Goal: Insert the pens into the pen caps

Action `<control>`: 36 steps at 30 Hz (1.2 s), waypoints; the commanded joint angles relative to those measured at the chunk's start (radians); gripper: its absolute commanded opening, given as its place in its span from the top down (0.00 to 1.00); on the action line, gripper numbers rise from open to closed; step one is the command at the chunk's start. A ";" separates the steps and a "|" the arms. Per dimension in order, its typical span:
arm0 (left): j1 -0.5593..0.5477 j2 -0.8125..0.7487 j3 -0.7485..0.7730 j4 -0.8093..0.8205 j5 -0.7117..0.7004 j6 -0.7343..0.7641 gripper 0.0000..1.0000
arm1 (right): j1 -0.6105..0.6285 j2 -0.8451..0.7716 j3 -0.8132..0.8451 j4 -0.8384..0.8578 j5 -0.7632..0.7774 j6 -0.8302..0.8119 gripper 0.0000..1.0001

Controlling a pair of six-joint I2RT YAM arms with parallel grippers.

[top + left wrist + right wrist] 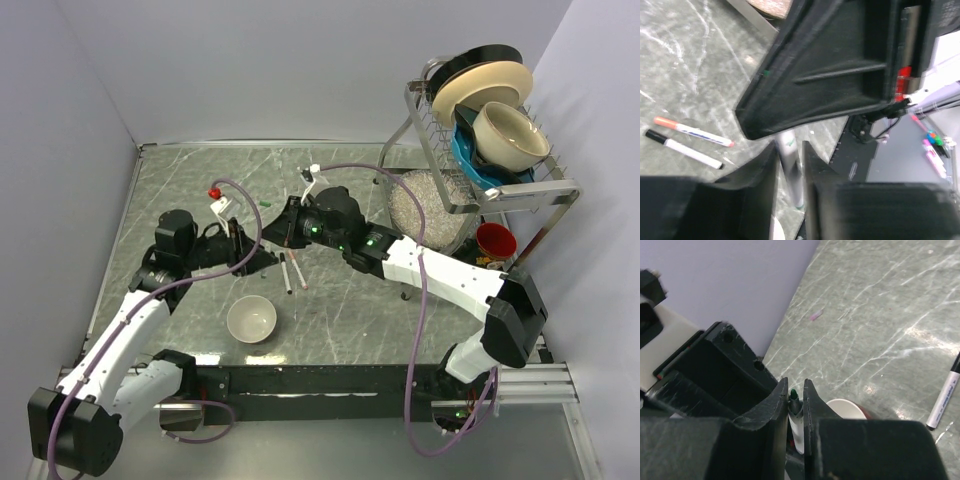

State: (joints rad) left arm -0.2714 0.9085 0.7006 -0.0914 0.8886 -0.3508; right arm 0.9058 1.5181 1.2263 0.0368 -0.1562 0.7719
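Green-tipped pen [796, 430] is clamped in the right claw [795, 388], tip toward twelve o'clock; it is also flanked by the left claw [790, 155], whose grip cannot be told.

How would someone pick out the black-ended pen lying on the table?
On the marble table, just beyond the white bowl, two pens lie side by side. The black-ended pen is the one wanted; the orange-red-ended pen lies right beside it.

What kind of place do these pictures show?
Probably a robot lab bench staged as a kitchen corner: plain partition walls, a marble-look table, and a dish rack holding bowls.
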 commanded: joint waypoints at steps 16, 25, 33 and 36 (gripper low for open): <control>-0.008 0.003 0.013 0.015 0.061 -0.004 0.69 | -0.002 -0.044 0.081 0.031 -0.054 -0.083 1.00; -0.008 -0.034 0.002 -0.010 0.029 0.019 0.99 | -0.002 -0.052 0.090 0.017 -0.052 -0.100 1.00; -0.008 -0.135 -0.036 0.047 -0.175 -0.036 0.99 | -0.021 -0.071 0.165 -0.029 0.010 -0.166 0.24; -0.008 -0.143 -0.041 0.062 -0.198 -0.071 0.99 | -0.060 -0.067 0.176 -0.029 0.017 -0.157 0.12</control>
State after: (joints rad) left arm -0.2783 0.7925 0.6666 -0.1059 0.7666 -0.3740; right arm 0.8909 1.5078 1.3380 -0.0139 -0.1757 0.6380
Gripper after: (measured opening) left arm 0.123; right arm 0.833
